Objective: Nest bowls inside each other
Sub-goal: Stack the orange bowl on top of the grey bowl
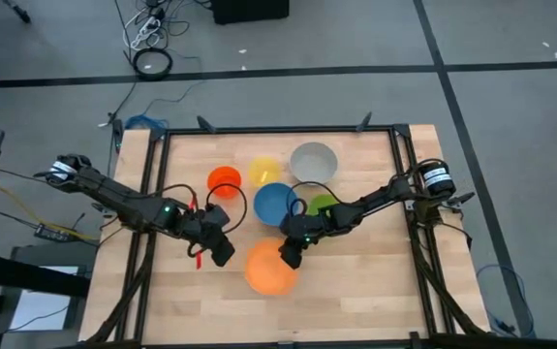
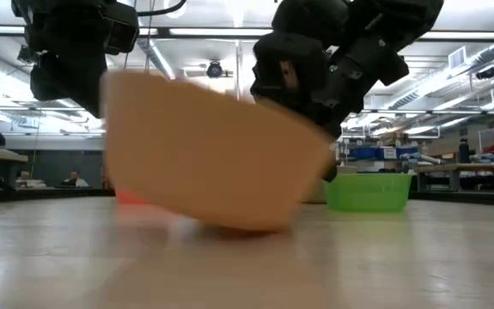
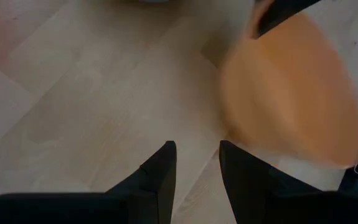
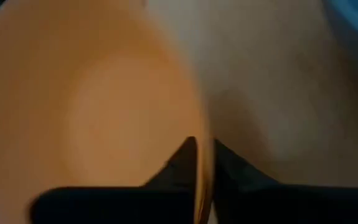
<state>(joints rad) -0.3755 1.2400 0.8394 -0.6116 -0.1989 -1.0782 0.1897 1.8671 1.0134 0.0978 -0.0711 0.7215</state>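
Note:
The light orange bowl [image 1: 271, 269] sits near the table's front middle; in the low view it [image 2: 212, 154] is tilted. My right gripper [image 1: 289, 256] is shut on its rim at the bowl's far right side. Just left of the bowl, my left gripper [image 1: 222, 250] hangs open with nothing between its fingers [image 3: 194, 165]. Behind are the blue bowl [image 1: 276, 204], green bowl [image 1: 323, 205], red-orange bowl [image 1: 225, 180], yellow bowl [image 1: 265, 173] and grey bowl [image 1: 314, 161], each standing on its base. My right gripper [image 4: 202, 165] pinches the light orange bowl's rim [image 4: 202, 140], one finger inside the bowl and one outside. The fingers slant down from the table's far right. The bowl is tilted, its rim lower on the held side [image 2: 320, 137], its underside [image 2: 251, 225] at the tabletop.
The five other bowls cluster at the table's far middle, the blue and green ones close behind my right arm. Bare wood lies to the near left and near right. A dark frame [image 1: 152, 194] runs along the table's edges.

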